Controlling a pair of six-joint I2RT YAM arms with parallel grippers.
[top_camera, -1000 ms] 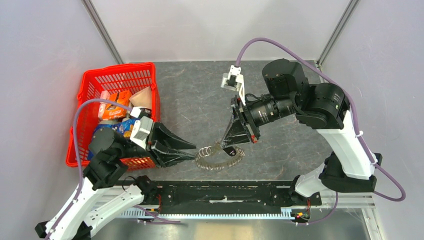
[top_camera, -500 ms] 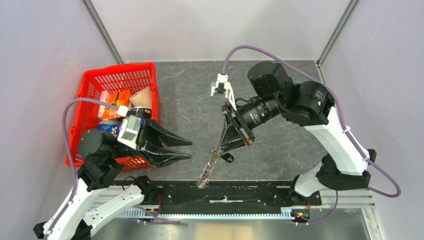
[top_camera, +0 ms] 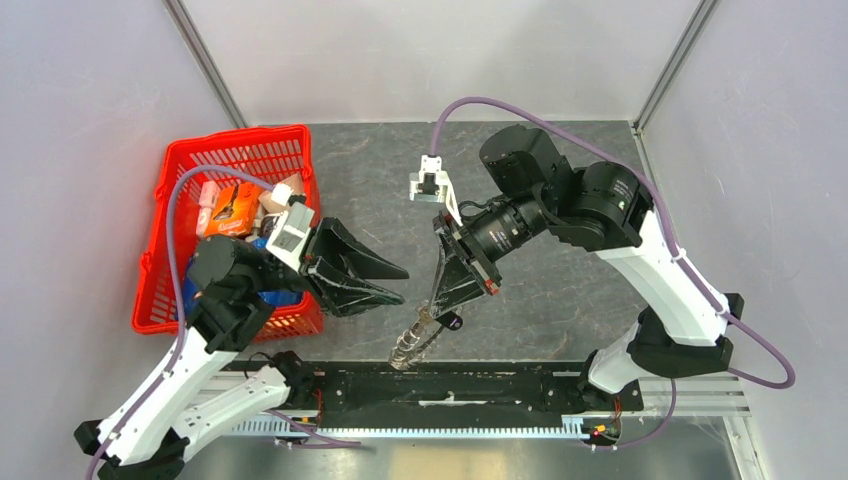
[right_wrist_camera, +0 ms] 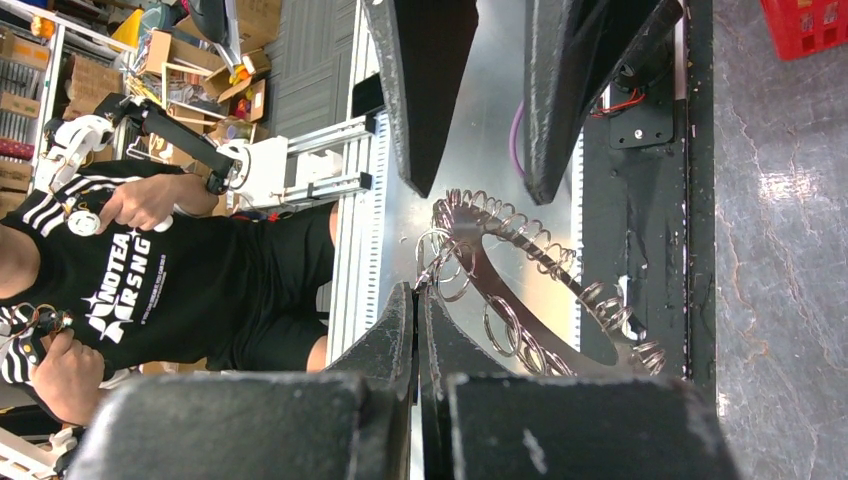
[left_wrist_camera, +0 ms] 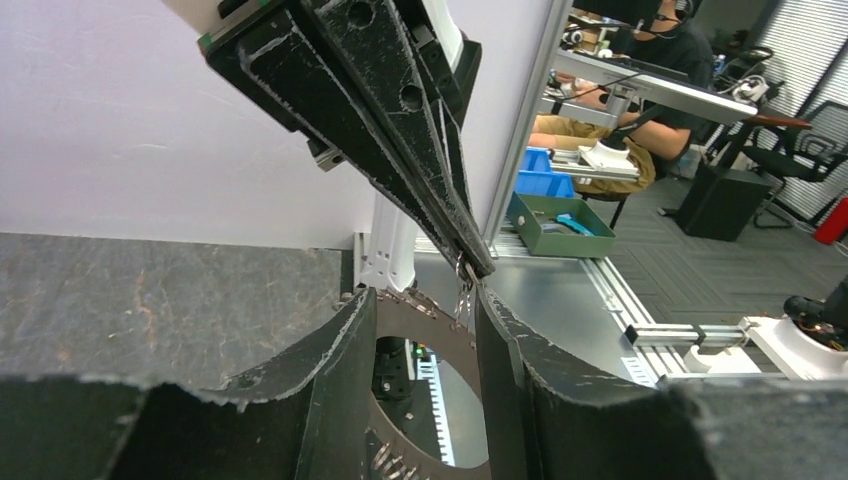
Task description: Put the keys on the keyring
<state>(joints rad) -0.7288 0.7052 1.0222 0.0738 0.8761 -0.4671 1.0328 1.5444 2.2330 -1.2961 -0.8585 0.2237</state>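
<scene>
The right pincer [top_camera: 432,311] is pinched shut on the upper edge of the keyring [top_camera: 412,342], which hangs edge-on beneath it, over the near edge of the tabletop [top_camera: 560,290]. A small black key [top_camera: 452,321] shows just beside the tips. The right arm [top_camera: 640,250] reaches down and leftward, its wrist steeply pitched. The left pincer [top_camera: 402,284] is partly open, apart from the ring and pointing toward it from beside the red basket [top_camera: 180,170].

The black right end effector [top_camera: 431,312] grips a silvery, glinting, gear-toothed metal keyring [top_camera: 410,342]. A tiny black oblong key head [top_camera: 452,321] sits just beside its tips. Below them is the dark grey, pale-veined bench [top_camera: 570,290]. Behind the black left end effector [top_camera: 402,285] is a bright red plastic lattice basket [top_camera: 236,134].
</scene>
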